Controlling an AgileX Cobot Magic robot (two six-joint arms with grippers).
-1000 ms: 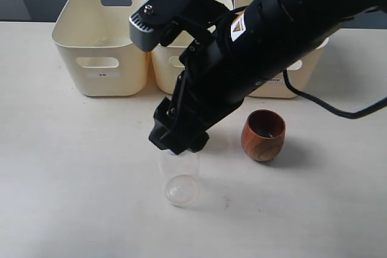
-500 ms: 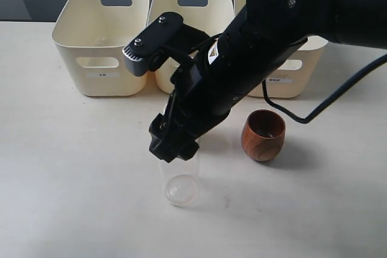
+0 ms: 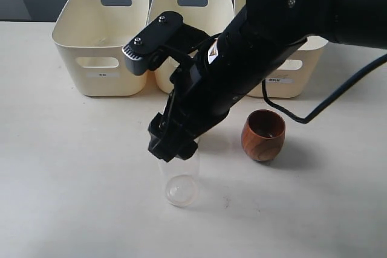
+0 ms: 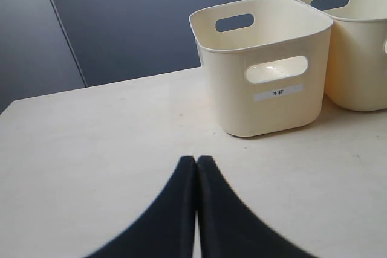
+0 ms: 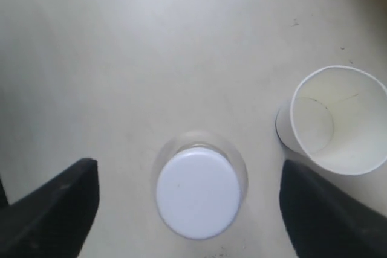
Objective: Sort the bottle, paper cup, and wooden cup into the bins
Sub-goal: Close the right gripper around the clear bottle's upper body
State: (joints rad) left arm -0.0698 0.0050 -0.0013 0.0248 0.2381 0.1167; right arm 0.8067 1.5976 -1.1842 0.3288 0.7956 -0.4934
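Fingers [image 5: 54, 206] of the right gripper [image 5: 188, 173] are being held wide apart, one on either side of the bottle [image 5: 196, 193], and nothing is being gripped. The bottle is being seen from above with its white cap uppermost, and bare bench is showing between it and each finger. In the exterior view the bottle [image 3: 180, 179] is standing upright on the bench [image 3: 72, 179], nearer its front edge than its back edge and about midway along. Its upper part is being hidden by the right gripper [image 3: 172, 147], which is being carried down over it by the right arm [image 3: 272, 46].

The paper cup [image 5: 332, 122] is standing mouth up just beside the bottle without touching it. In the exterior view it is being covered by the arm. The wooden cup [image 3: 263, 135] is standing upright, apart from the bottle and toward the bench's right edge.

The three bins [image 3: 100, 34] are being kept in a row along the back edge. The one nearest the left corner [image 4: 266, 64] is showing a small white label.

The left gripper [image 4: 196, 170] is being held closed, finger against finger, with nothing between them, above bare bench.
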